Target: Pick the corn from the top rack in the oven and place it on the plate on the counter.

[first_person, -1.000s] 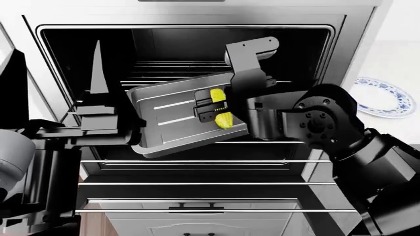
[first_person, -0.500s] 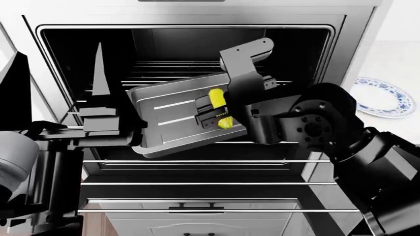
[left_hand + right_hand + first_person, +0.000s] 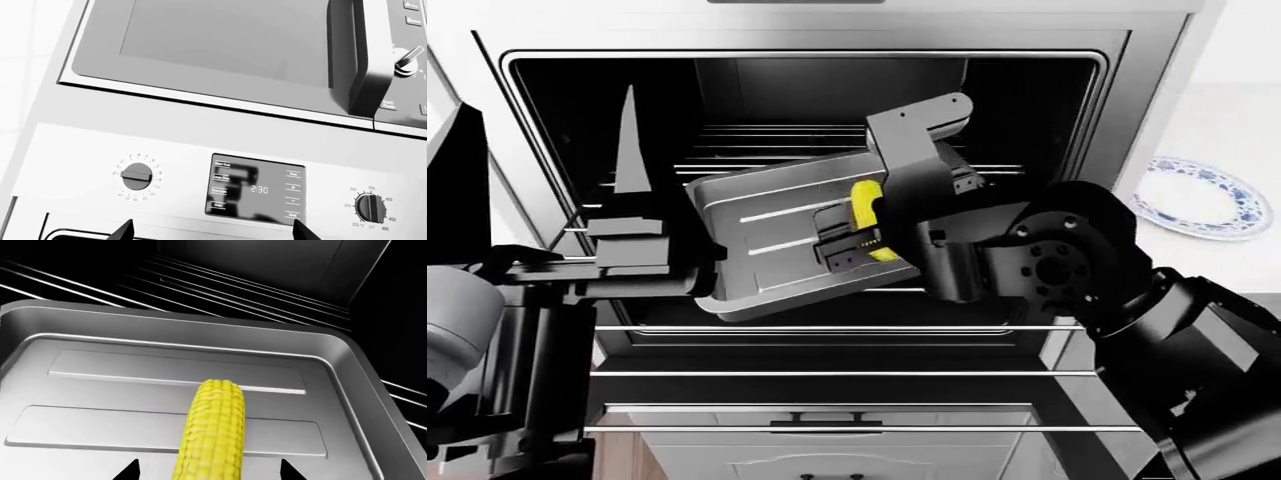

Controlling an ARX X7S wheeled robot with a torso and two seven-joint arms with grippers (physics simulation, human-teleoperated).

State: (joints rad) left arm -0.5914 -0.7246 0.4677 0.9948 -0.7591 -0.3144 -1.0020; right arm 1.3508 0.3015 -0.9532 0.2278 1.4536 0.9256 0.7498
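Right gripper point(image 3: 207, 472) straddles the corn point(image 3: 212, 430) on the oven tray point(image 3: 87, 365), jaws open, nothing held; closing squarely mid-cob should prevent rolling

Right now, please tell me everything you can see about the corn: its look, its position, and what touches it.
The corn is a bright yellow cob with neat rows of kernels and a rounded tip. It lies on the floor of a grey metal tray that sits on the wire rack inside the oven. The right pincer straddles it, one finger on each side; whether the fingers press it I cannot tell. Its near end is cut off in the wrist view.
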